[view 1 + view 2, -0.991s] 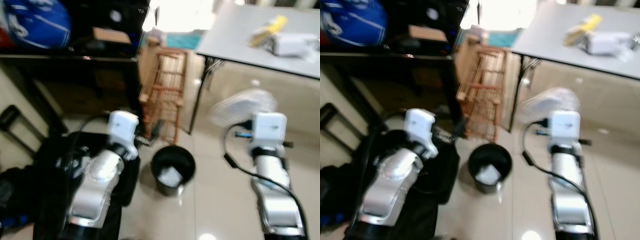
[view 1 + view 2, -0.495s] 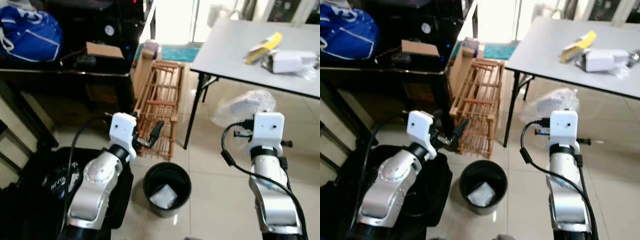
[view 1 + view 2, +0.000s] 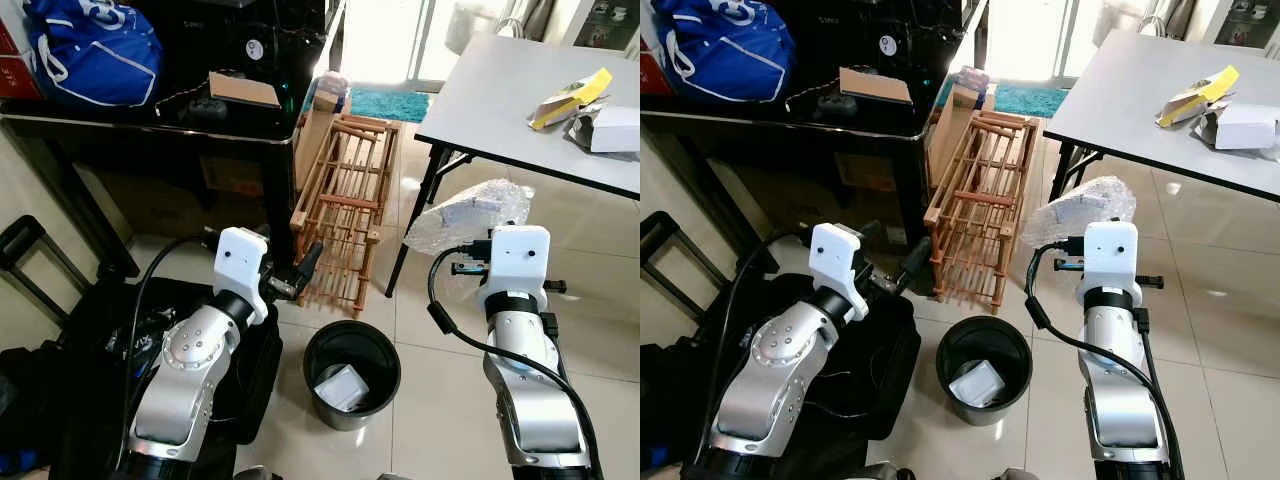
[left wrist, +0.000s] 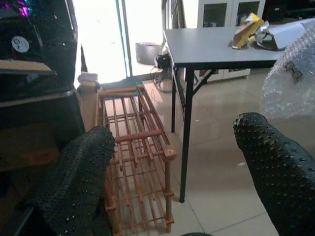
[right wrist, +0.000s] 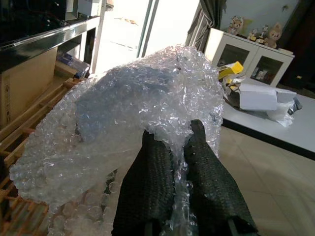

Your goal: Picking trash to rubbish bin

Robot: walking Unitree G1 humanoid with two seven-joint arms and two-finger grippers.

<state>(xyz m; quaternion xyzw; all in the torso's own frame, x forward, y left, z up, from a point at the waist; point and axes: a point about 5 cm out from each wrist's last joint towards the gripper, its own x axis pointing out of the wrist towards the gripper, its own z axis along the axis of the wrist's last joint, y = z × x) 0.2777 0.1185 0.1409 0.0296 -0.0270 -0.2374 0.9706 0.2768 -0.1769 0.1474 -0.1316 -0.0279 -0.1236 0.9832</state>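
Observation:
A black round rubbish bin point(image 3: 351, 372) stands on the tile floor between my two arms, with a white scrap point(image 3: 342, 388) lying inside it. My right gripper point(image 5: 175, 137) is shut on a crumpled sheet of clear bubble wrap point(image 5: 142, 108). The wrap point(image 3: 468, 214) is held up in the air, to the right of the bin and well above it. My left gripper point(image 4: 172, 172) is open and holds nothing. Its fingers point(image 3: 306, 262) point at the wooden rack, above and to the left of the bin.
A wooden slatted rack point(image 3: 345, 225) stands just behind the bin. A dark desk point(image 3: 150, 125) with a blue bag point(image 3: 95, 50) is at the back left, and a black bag point(image 3: 90, 350) lies on the floor at the left. A grey table point(image 3: 500, 110) stands at the right.
The camera has moved and the blur has cleared, so the whole scene has shifted. Both arms have moved and turned a little, and the bubble wrap stays in the right gripper.

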